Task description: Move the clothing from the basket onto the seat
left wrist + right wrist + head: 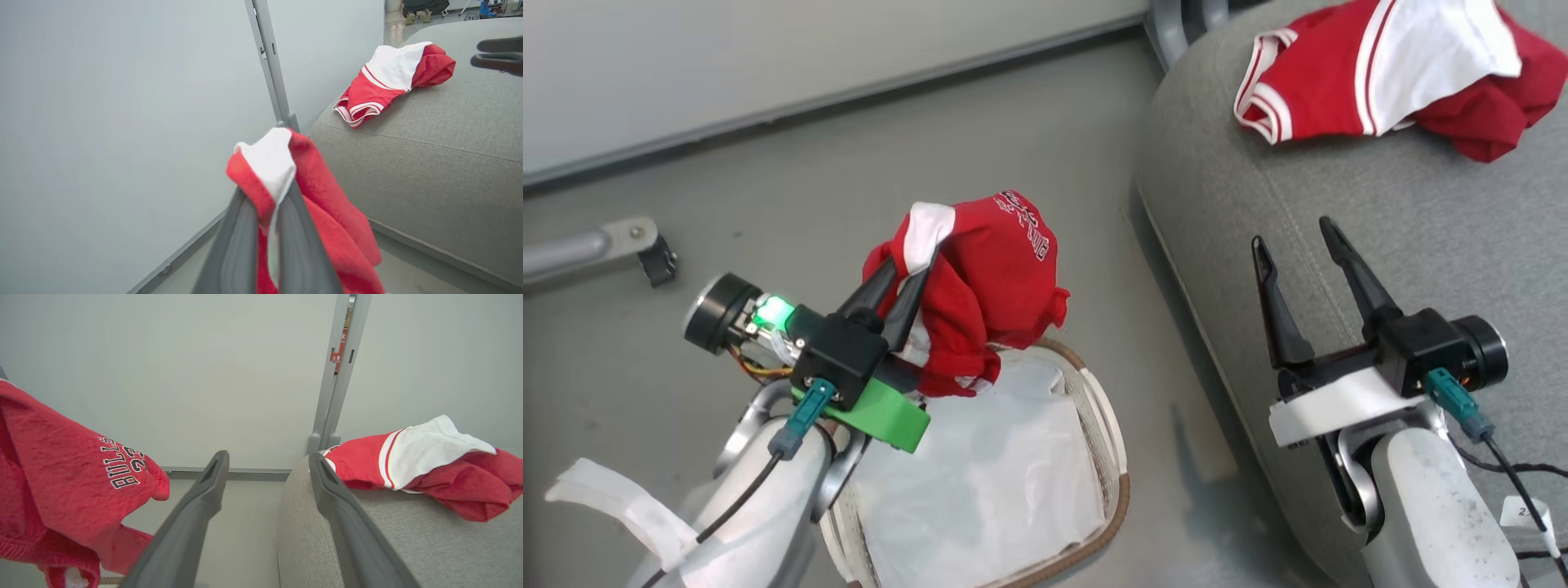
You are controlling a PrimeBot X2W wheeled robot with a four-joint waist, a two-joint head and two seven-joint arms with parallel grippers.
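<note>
My left gripper (908, 276) is shut on a red garment (988, 286) with white trim and lettering, holding it bunched in the air above the basket (1115, 482). The same garment (322, 192) drapes over my left fingertips (249, 212), and in the right wrist view it (69, 477) hangs at the left. A white liner (988, 482) lies in the basket. A second red and white garment (1388, 73) lies on the grey seat (1421, 212); it also shows in the wrist views (392, 81) (425, 457). My right gripper (1294, 233) is open and holds nothing, above the seat's edge (306, 522).
A pale wall panel (768, 57) runs along the far side of the grey floor (931, 147). A grey metal post (269, 61) stands by the seat's far corner. A metal leg with a dark foot (629, 245) lies on the floor at the left.
</note>
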